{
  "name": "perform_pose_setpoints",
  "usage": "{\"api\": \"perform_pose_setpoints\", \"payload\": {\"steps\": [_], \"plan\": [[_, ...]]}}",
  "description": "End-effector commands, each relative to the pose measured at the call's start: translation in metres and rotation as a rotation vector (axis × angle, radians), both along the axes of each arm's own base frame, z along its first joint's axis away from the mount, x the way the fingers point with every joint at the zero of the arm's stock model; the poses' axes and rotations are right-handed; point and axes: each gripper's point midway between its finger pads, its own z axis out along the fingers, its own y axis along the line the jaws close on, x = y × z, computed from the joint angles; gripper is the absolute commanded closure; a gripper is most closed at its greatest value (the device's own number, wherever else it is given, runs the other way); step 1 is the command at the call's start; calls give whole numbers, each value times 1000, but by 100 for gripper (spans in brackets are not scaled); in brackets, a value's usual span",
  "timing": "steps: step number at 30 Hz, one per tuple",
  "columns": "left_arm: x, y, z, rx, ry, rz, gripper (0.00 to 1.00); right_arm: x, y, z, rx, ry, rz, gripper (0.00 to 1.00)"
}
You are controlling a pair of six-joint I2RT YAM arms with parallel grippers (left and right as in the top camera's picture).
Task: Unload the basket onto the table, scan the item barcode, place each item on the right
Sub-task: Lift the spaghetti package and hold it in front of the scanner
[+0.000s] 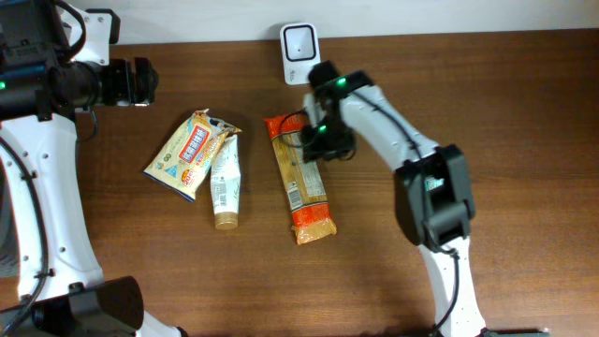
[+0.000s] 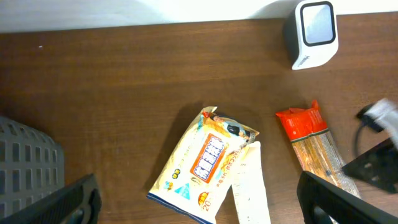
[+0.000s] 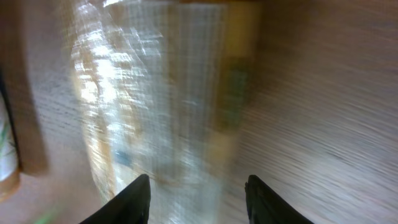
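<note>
The item, a long clear packet with orange ends (image 1: 304,192), lies flat in the middle of the table, its label side up. My right gripper (image 1: 314,142) hovers over its upper half. The right wrist view is blurred by motion; there the packet (image 3: 161,93) fills the left and centre, and the right gripper (image 3: 198,180) stands open with nothing clamped between its dark fingers. The white barcode scanner (image 1: 299,47) stands at the table's far edge, just behind the right gripper. My left gripper (image 1: 140,82) is wide open at the far left, away from the packet (image 2: 311,140).
A yellow snack pouch (image 1: 190,154) and a white tube (image 1: 225,185) lie side by side left of the packet. The left wrist view shows the pouch (image 2: 208,158), the tube (image 2: 252,186), the scanner (image 2: 314,31) and a grey grid-walled bin (image 2: 25,162) at its left edge.
</note>
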Motion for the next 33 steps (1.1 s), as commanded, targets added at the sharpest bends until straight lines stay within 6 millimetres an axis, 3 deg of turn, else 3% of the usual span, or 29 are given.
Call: {"api": "perform_pose_setpoints", "payload": {"steps": [1,3,5,8,13,14,16,19,20,21,24,25,29,31,33], "plan": [[-1,0,5,7,-15,-13,1,6,-18,26,131,1,-13,45],[-1,0,5,7,-15,-14,1,-7,-16,7,171,68,5,45],[-1,0,5,7,-15,-14,1,-20,-5,0,261,102,50,45],[-1,0,5,7,-15,-13,1,-24,11,-11,384,106,55,45],[-1,0,5,7,-15,-14,1,-31,21,-58,448,164,6,45],[-1,0,5,7,-15,-14,1,-39,27,-68,474,208,6,49],[-1,0,5,7,-14,-13,1,-54,37,-82,508,280,10,79],[-1,0,5,7,-15,-14,1,-52,46,-70,598,283,19,96],[-1,0,5,7,-15,-13,1,-48,46,-63,634,278,16,96],[-1,0,5,7,-15,-13,1,-43,45,-53,669,265,15,96],[-1,0,5,7,-15,-13,1,-25,36,4,733,149,40,96],[-1,0,5,7,-15,-14,1,-24,35,50,815,75,94,96],[-1,0,5,7,-15,-13,1,-28,14,184,1008,-155,173,96],[-1,0,5,7,-15,-14,1,-35,-18,257,1225,-258,215,96],[-1,0,5,7,-15,-13,1,-25,-45,268,1239,-288,156,96]]}}
